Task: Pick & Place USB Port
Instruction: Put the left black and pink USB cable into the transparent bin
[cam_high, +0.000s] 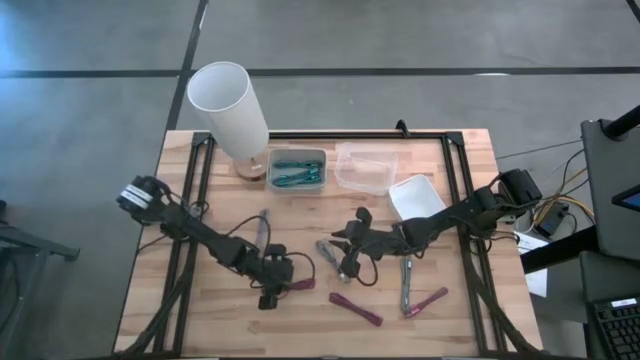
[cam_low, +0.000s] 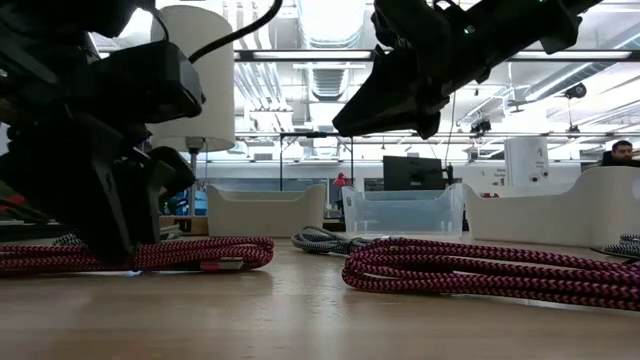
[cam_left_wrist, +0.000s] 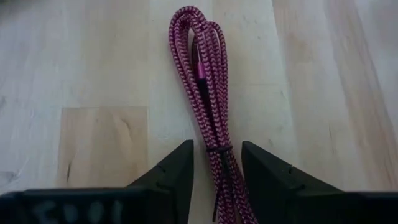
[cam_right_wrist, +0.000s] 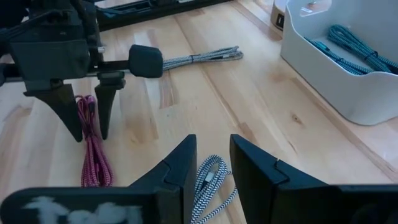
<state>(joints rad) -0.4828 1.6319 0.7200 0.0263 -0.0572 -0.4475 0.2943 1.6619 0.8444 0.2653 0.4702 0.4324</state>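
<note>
Left pincer open, straddling the magenta braided cable to grasp it; right pincer mostly closed above grey cable.

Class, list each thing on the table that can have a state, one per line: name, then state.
left gripper: open, astride the magenta cable
right gripper: mostly closed, above the grey cable
magenta cable: bundled, flat on table
grey bin: holds teal cables
clear bin: empty
</note>
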